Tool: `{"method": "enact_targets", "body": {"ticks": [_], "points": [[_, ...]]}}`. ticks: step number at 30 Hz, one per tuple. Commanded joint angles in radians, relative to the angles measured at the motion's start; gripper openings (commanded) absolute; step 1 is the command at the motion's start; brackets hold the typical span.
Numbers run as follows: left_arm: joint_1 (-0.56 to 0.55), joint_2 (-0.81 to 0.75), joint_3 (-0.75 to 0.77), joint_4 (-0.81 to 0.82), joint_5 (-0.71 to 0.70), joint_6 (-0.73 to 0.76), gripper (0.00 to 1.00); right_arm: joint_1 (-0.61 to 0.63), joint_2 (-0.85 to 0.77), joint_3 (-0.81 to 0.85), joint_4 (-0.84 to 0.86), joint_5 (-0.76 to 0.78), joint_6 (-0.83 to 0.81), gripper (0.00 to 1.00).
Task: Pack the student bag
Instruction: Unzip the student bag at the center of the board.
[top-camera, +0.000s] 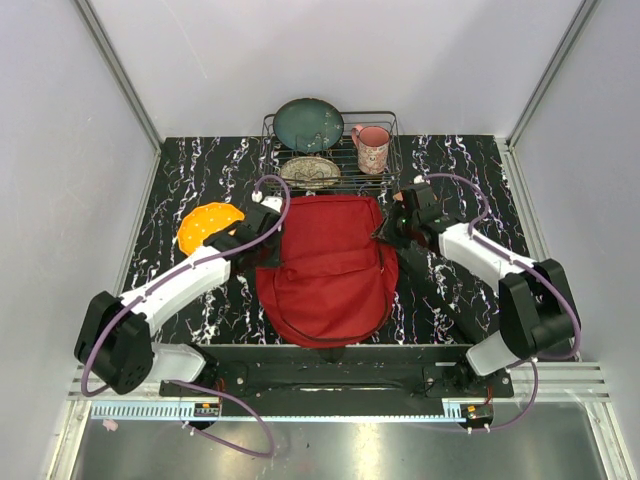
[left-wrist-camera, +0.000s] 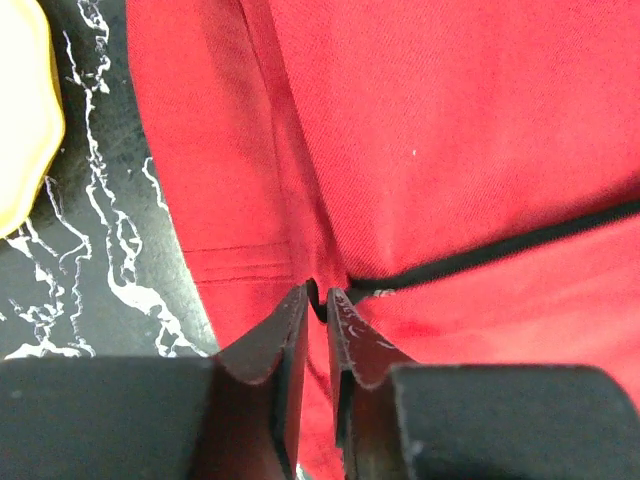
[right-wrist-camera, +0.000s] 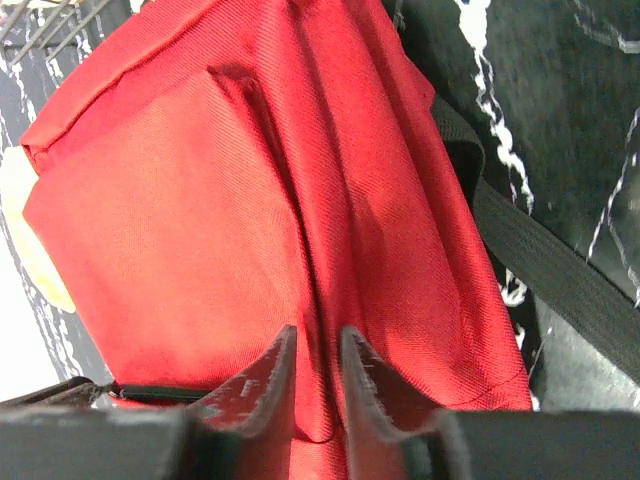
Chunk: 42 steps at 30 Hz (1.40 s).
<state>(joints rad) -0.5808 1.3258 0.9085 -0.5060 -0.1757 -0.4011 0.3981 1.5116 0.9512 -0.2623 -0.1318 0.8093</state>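
The student bag (top-camera: 325, 270) lies flat in the middle of the counter (top-camera: 450, 170), and it looks zipped up. Nothing seems to be inside yet, so I think the packing has not really begun.

What could go wrong? Both hands have only a small bit of cloth. If they lift or pull apart hard, the thin cloth could slide out and the bag would flop back down. If one arm pulls more than the other, the bag could slide or twist. Then it might bump the orange plate (top-camera: 208, 225) just left of the bag, or the wire rack (top-camera: 330, 150) right behind it, where a pink cup (top-camera: 371, 148) stands. The black strap (right-wrist-camera: 540, 260) on the bag's right side could also catch on the right hand.

The left hand (left-wrist-camera: 318, 300) is low at the bag's left edge. Its fingers are pressed together and pinch the cloth where the black zipper line (left-wrist-camera: 500, 250) ends. That arm reaches in from the left, bent and close to the counter.

The right hand (right-wrist-camera: 318, 340) is at the bag's right edge, toward the back. A fold of red cloth runs between its fingers, so it seems to pinch the bag too.
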Motion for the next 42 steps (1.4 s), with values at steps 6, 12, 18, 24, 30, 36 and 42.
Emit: {"method": "enact_targets", "body": {"ticks": [6,12,18,24,30,36,42], "points": [[0.015,-0.151,-0.025,0.049,0.146,0.053,0.59,-0.024,-0.140,0.047,-0.017,-0.041,-0.113,0.59],[0.015,-0.152,0.023,0.043,0.163,0.077,0.75,0.024,-0.027,0.126,-0.025,-0.181,-0.159,0.57],[0.013,-0.162,0.026,0.044,0.170,0.081,0.77,0.102,0.131,0.241,-0.058,-0.187,-0.206,0.54],[0.013,-0.166,0.032,0.046,0.200,0.103,0.78,0.130,0.185,0.288,-0.127,-0.203,-0.283,0.47],[0.013,-0.093,0.121,0.046,0.205,0.157,0.81,0.166,0.141,0.218,-0.135,-0.302,-0.329,0.40],[0.015,0.007,0.217,0.032,0.226,0.189,0.82,0.214,0.102,0.156,-0.149,-0.319,-0.352,0.31],[0.013,0.056,0.245,0.026,0.252,0.202,0.82,0.242,0.053,0.081,-0.146,-0.295,-0.355,0.25]]}}
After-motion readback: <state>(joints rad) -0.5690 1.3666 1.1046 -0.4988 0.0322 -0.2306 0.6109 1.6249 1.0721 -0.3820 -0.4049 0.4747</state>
